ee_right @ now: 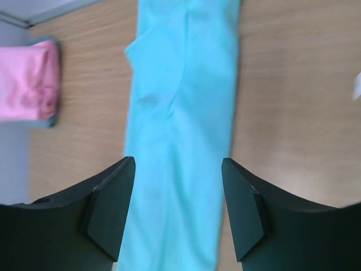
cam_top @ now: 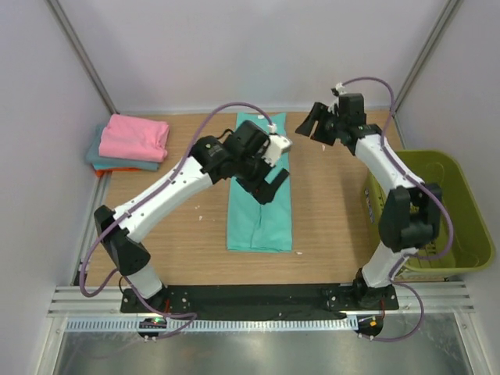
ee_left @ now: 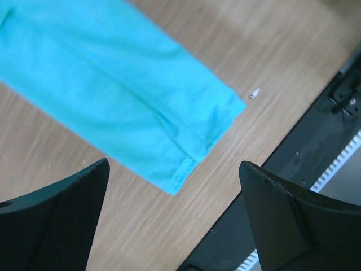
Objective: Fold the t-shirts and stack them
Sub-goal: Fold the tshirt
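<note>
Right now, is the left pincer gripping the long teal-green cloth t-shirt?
No, the left pincer stands open and empty above the long teal-green cloth t-shirt.

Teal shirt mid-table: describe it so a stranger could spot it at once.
Start at the wooden table. Down its middle, from the back edge forward, lies the teal shirt, folded into one long strip. Unlike the pink shirt topping the far-left stack, it lies alone.

4 t-shirts point(cam_top: 260, 211), 1 basket point(cam_top: 462, 205), 2 arms point(cam_top: 168, 194), 1 table point(cam_top: 336, 211)
</note>
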You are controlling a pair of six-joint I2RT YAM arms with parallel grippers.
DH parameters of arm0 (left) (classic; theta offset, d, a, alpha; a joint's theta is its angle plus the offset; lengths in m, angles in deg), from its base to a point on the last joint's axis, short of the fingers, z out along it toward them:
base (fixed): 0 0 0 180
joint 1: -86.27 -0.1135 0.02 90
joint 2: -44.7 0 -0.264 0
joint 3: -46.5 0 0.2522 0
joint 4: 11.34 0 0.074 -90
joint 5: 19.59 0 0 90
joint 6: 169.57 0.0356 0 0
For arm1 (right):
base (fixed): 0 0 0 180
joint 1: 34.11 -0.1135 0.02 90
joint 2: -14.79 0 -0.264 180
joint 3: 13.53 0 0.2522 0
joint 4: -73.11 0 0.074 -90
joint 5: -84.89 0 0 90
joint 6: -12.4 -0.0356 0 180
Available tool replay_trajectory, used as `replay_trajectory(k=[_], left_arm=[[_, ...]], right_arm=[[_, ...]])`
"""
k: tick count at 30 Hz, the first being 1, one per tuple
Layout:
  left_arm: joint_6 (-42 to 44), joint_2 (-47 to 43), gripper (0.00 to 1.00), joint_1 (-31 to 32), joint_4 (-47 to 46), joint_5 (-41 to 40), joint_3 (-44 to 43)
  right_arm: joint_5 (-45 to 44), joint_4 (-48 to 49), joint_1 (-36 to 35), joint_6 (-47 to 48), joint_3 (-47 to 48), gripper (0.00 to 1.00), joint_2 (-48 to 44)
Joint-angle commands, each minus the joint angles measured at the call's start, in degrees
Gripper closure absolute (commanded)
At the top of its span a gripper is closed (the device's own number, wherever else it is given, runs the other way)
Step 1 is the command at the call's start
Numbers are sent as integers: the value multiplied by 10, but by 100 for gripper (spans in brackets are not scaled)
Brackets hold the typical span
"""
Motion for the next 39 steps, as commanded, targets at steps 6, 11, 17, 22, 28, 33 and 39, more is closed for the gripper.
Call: replay_trajectory(k=[6, 11, 17, 22, 28, 33, 39], left_arm=[[-252, -34, 12, -232, -89, 190, 231], [-386, -94, 19, -304, -246, 271, 451], [-469, -130, 20, -307, -360, 274, 597], [-496, -141, 22, -310, -388, 263, 645], [-521, -114, 25, -318, -397, 260, 660], [-527, -89, 29, -320, -396, 252, 653], [-539, -73, 34, -319, -395, 249, 658]], right_arm=[[152, 58, -52, -199, -396, 32, -197], [168, 79, -60, -222, -514, 33, -250], [178, 101, -80, -240, -605, 34, -263], [173, 129, -94, -252, -634, 34, -263], [170, 132, -123, -257, -619, 34, -227], [161, 111, -151, -254, -612, 35, -206], [147, 100, -170, -259, -639, 36, -216]])
